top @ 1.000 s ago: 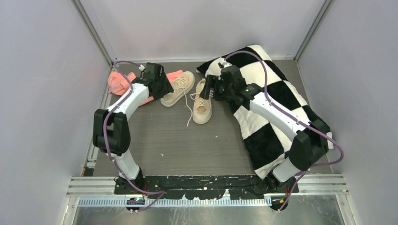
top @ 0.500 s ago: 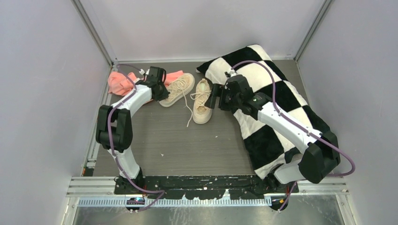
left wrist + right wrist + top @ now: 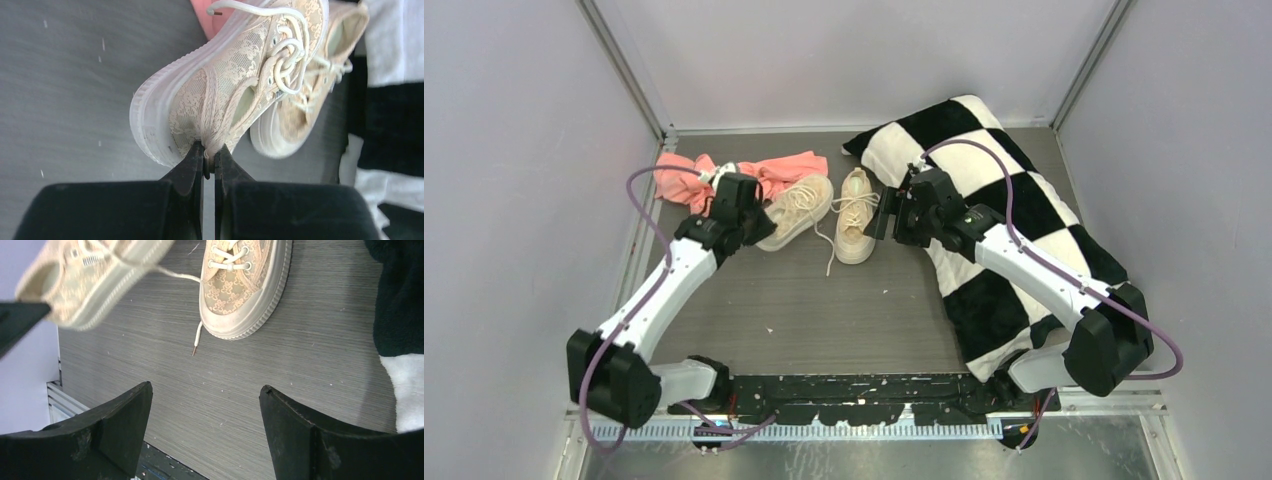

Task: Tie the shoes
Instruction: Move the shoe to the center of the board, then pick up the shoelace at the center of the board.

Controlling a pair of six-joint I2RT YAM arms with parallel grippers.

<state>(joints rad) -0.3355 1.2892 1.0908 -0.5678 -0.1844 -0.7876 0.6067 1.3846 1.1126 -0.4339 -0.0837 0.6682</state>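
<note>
STATUS halfway: left laces [image 3: 198, 337] loose, bow on right shoe | left gripper [image 3: 209, 154] clenched on heel of left shoe [image 3: 799, 205], beside pink cloth [image 3: 774, 165] | right gripper [image 3: 205, 392] spread, empty, near right shoe [image 3: 856, 218] | REMAINING left bow

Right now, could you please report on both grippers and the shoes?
Left gripper shut on heel of held shoe. Right gripper open, over table, short of other shoe. Its lace is tied in a bow. Pillow beside right arm.
</note>
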